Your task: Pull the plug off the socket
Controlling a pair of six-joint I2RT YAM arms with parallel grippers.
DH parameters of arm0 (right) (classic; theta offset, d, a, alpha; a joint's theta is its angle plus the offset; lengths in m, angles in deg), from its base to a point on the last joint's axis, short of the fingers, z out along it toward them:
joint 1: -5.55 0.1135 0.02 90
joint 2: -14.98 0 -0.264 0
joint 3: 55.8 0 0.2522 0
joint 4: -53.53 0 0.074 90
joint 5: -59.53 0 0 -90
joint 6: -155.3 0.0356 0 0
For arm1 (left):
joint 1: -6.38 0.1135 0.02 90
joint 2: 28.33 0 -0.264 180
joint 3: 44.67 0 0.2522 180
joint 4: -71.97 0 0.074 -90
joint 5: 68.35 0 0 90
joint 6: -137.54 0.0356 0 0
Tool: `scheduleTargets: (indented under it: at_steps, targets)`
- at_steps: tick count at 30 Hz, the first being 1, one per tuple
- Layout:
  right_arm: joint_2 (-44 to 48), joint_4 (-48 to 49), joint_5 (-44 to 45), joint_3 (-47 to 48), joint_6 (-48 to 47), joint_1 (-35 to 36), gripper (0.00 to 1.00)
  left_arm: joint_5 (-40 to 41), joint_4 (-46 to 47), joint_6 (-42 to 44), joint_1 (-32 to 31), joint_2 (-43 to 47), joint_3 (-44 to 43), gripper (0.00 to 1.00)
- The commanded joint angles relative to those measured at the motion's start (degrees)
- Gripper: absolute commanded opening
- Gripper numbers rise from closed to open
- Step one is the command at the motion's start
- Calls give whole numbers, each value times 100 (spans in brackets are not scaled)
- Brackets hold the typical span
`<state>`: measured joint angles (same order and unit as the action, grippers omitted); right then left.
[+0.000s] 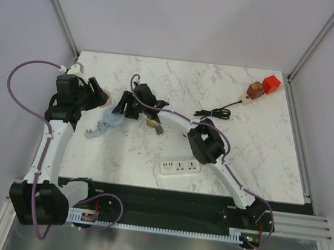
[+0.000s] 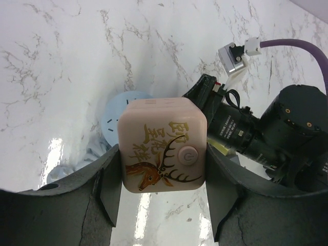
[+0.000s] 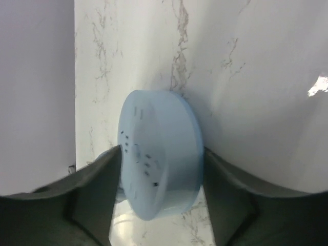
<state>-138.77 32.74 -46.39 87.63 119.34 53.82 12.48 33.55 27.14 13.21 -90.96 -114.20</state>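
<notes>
— The light-blue, round, flat plastic plug (image 3: 159,164): where is it found?
— It is seen at the left part of the white marbled surface (image 1: 243,146), just beside the pink rounded plastic cube socket with the deer print (image 2: 163,146). No join between the two can be made out. It is flanked by the right jaws, but whether it is pinched or merely bracketed cannot be told.
— And the socket?
— It is pinched on two opposite sides by the left jaws, with its button face turned to the wrist camera.
— What could go wrong?
— If the plug is not gripped, it may be tipped over or dropped. The pale cable (image 1: 96,130) bunched beside it may be snagged or dragged. If a prong is in fact seated, the cube could be levered round by a slanted pull, since only its smooth sides are held. A knock is also possible, the wrists being set so close.
— How are the arms posed?
— The left arm (image 1: 52,141) is bent up and inward from its base. The right arm (image 1: 228,169) is stretched leftward across the surface, so that the two wrists are brought together.
</notes>
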Motion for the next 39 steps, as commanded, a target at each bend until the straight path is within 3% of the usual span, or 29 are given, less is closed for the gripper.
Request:
scheduleTargets:
  at_steps: [1,2,3,5,13,25,29,39]
  targets:
    - [301,-808,458,120,-640,-28,76,-251,-144,-218,-41,294,-198,2]
    - [372,-861,511,120,-684,-72,82,-348,-144,-236,-50,348,-93,2]
    - [503,-905,581,155,-824,-98,96,-601,-152,-288,-59,392,-49,2]
    - [592,-1186,651,347,-965,-186,98,-884,-170,-367,-111,470,126,2]
    - [1889,-1907,1092,-150,-1624,-792,98,-1043,-153,-667,-963,595,532,2]
    - [4836,-2856,2040,-3218,-2864,-1997,98,37,163,-1053,-2685,-547,760,2]
    - [5565,-2988,2576,-4352,-2961,-2067,98,353,331,-1141,-2985,-951,760,2]
    - [6831,-3358,2682,-5531,-2969,-2225,98,1022,331,-1176,-3372,-1295,787,9]
